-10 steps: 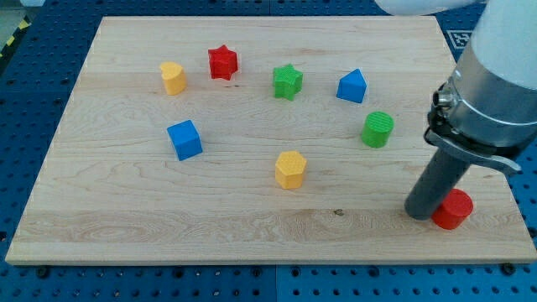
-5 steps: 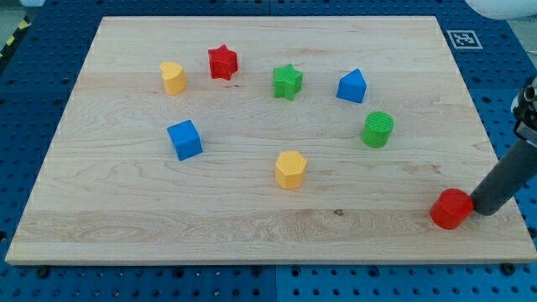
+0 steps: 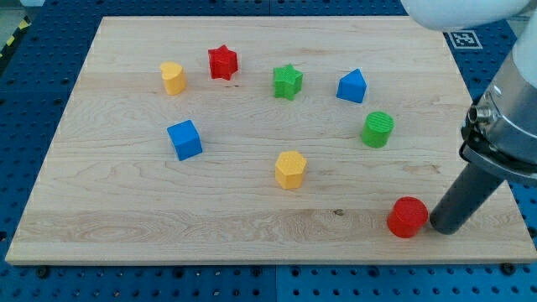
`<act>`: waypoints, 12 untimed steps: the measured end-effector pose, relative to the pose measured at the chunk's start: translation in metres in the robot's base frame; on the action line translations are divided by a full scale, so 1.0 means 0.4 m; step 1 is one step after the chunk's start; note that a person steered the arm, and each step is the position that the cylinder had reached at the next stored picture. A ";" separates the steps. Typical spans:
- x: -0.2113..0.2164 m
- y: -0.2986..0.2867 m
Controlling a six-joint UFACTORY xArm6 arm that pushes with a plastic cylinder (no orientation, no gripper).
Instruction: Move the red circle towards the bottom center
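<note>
My tip (image 3: 442, 228) sat against the red circle (image 3: 408, 217) on its view-right side, touching. No fingers on this rig, just the rod. Red circle was near the board (image 3: 126, 226) bottom edge, right of center. Bare wood ran view-left along the bottom; nearest block, the yellow hexagon (image 3: 290, 169), sat well above.

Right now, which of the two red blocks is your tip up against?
The red circle, near the view's bottom right. My tip sits right beside it on the view's right. The red star is far off, near the view's top.
</note>
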State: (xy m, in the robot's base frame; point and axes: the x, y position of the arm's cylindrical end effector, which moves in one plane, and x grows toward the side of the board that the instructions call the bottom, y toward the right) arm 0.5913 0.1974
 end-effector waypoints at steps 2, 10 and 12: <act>0.001 -0.021; -0.067 -0.240; -0.067 -0.319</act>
State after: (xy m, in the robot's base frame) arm 0.5644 0.0698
